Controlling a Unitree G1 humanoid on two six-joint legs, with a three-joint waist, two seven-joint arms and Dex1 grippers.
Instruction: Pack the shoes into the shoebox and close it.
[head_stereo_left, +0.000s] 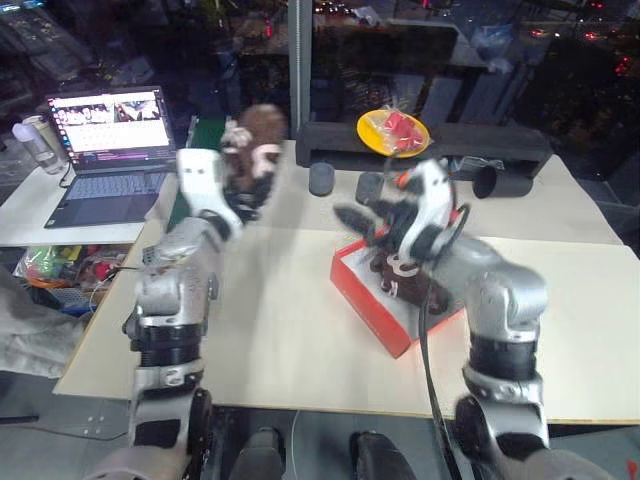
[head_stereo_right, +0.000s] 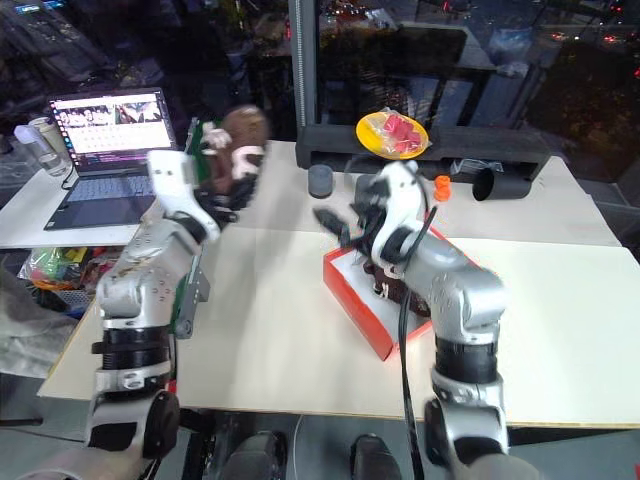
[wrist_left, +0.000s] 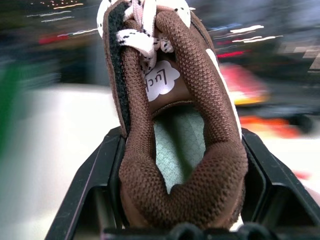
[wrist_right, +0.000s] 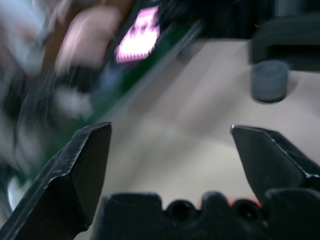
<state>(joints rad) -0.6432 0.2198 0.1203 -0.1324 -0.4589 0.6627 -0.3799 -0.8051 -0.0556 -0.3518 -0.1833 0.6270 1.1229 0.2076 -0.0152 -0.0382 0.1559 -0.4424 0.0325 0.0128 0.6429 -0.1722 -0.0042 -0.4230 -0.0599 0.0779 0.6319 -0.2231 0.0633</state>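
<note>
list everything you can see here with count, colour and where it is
shoes: 2, dark brown with whitish laces; one clamped in the left gripper, raised over the table's left side, one in the shoebox
shoebox: 1, red, white inside, open, table centre
table: 1, pale beige
laptop: 1, dark, screen lit, side table far left
plate: 1, yellow, holding something red, on the black rack at the back
cylinders: 2, dark grey, back of table
left gripper: 1, black, shut on a shoe
right gripper: 1, black, open, over the shoebox
</note>
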